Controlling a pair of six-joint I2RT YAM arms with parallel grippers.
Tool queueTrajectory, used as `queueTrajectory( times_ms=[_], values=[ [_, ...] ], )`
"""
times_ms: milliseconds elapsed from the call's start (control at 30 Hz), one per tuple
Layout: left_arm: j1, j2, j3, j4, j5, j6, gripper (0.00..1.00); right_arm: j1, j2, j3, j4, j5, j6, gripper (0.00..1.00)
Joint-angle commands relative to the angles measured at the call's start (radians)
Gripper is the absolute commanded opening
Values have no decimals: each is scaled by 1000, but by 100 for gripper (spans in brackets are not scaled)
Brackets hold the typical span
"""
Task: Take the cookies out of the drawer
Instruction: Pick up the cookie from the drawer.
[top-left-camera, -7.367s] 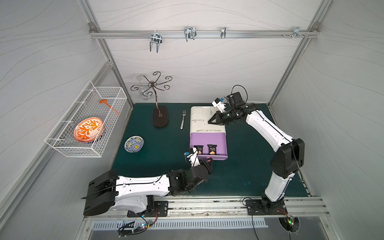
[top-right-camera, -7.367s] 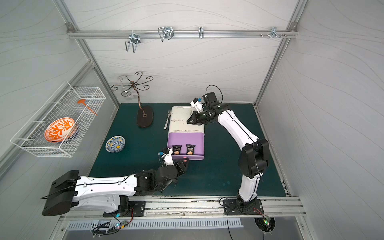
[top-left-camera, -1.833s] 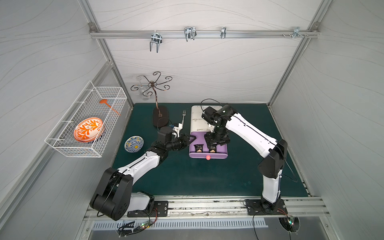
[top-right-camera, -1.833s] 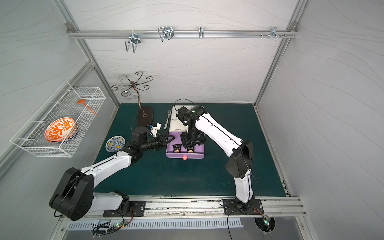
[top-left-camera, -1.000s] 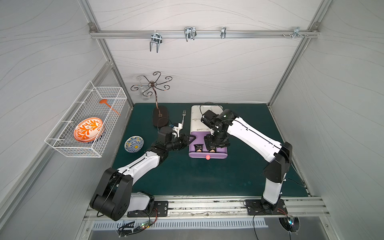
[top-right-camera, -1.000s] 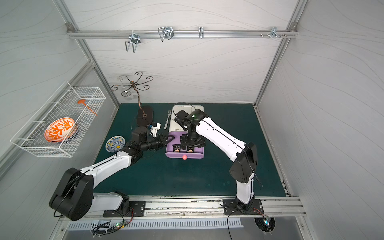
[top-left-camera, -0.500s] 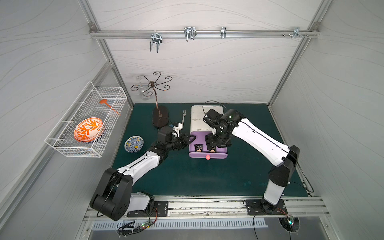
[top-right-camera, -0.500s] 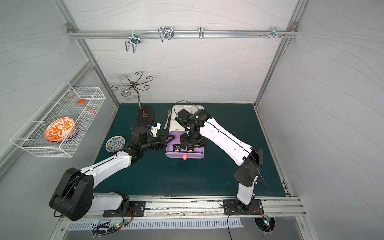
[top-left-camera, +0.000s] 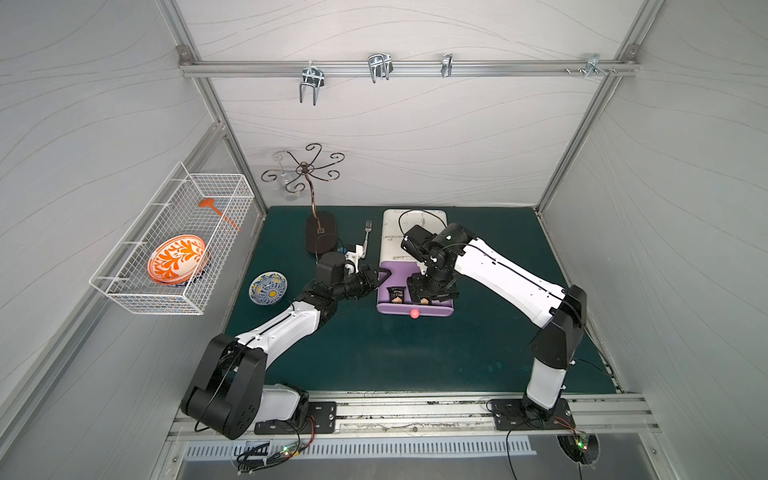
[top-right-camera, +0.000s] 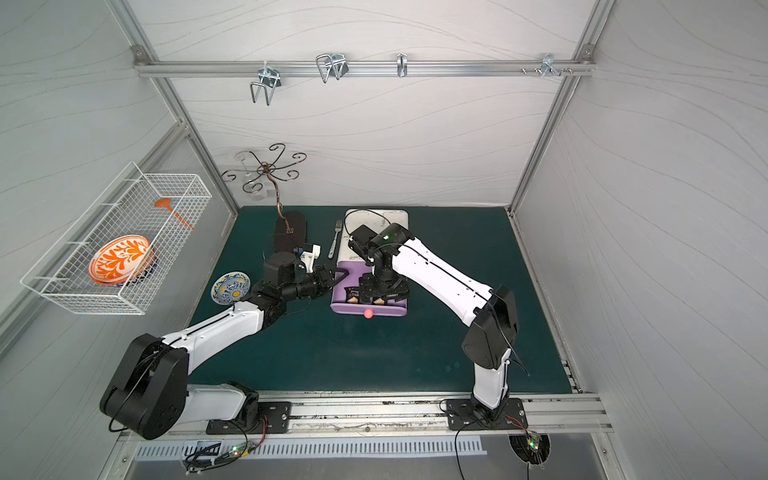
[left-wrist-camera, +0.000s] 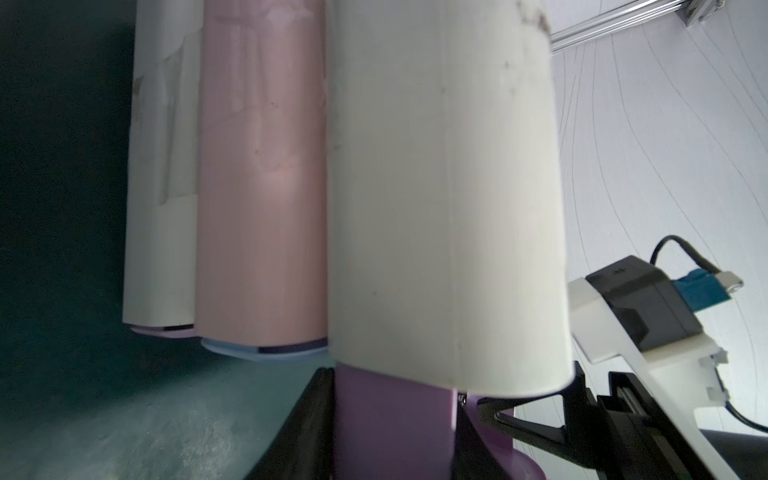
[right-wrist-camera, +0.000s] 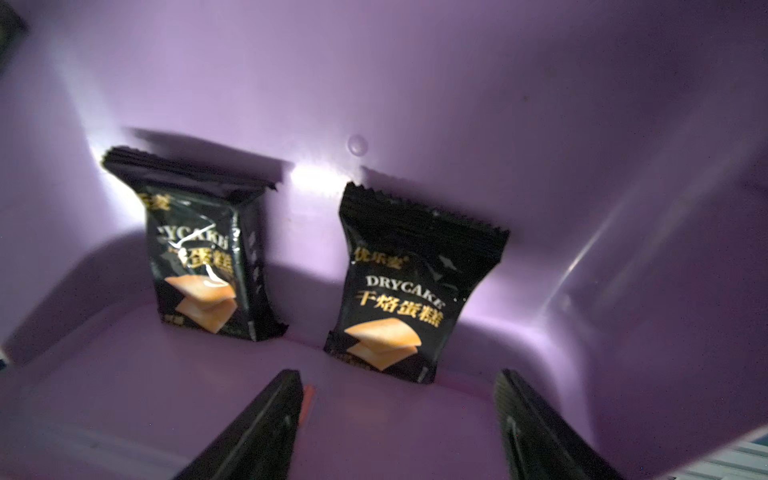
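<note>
**Right gripper poised over cookies in open drawer; nothing secured yet**

Findings. The purple drawer (top-left-camera: 415, 308) stands pulled out of the white cabinet (top-left-camera: 415, 218). Both cookies (right-wrist-camera: 405, 299), two black packets, are inside the drawer. They lie side by side, not touching, on its floor, bottom ends toward its front wall, the wall that carries the red knob (top-left-camera: 414, 313). Neither is out.

The right gripper (right-wrist-camera: 399, 388) hangs inside the drawer, just short of the packet nearer the drawer's middle. Its fingers (right-wrist-camera: 266, 424) are spread wide, wider than that packet, and hold nothing.

The left gripper (top-left-camera: 376, 276) is at the drawer's side wall. The left wrist view shows its jaws partly closed, one finger on each face of that wall, apparently pinching it.

Risks, as judged:
- The packet lies on the drawer's floor in slick film, so a squeeze across it may buckle it or pop it loose.
- The finger between the two packets may knock the neighbouring one aside.
- Driving deeper may strike the drawer's floor or front wall.
- If the left pinch slips, such a push could shift the drawer.
</note>
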Motion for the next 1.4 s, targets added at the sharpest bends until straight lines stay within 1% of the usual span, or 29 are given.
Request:
queueTrajectory(
  times_ms=[0, 133, 400, 667, 833, 967, 1067, 1367],
  values=[
    [6, 23, 39, 65, -48, -32, 37, 4, 32, -25, -18, -6, -7, 78],
    [6, 25, 38, 71, -50, -35, 37, -3, 39, -51, 11, 7, -2, 78],
    [7, 30, 32, 82, -52, -42, 37, -7, 56, -87, 49, 49, -1, 74],
    [6, 31, 26, 86, -55, -44, 37, -7, 19, -135, 91, 74, 18, 64],
    [6, 29, 26, 73, -59, -41, 38, -4, -43, -110, 87, 103, 28, 66],
    [6, 27, 20, 75, -66, -44, 38, -4, -81, -103, 73, 79, 32, 67],
    [5, 22, 9, 85, -59, -48, 38, 5, -84, -95, 53, 54, 32, 67],
    [5, -50, -27, 88, -43, -56, 38, 13, -82, -82, 47, 45, 45, 68]
  ],
)
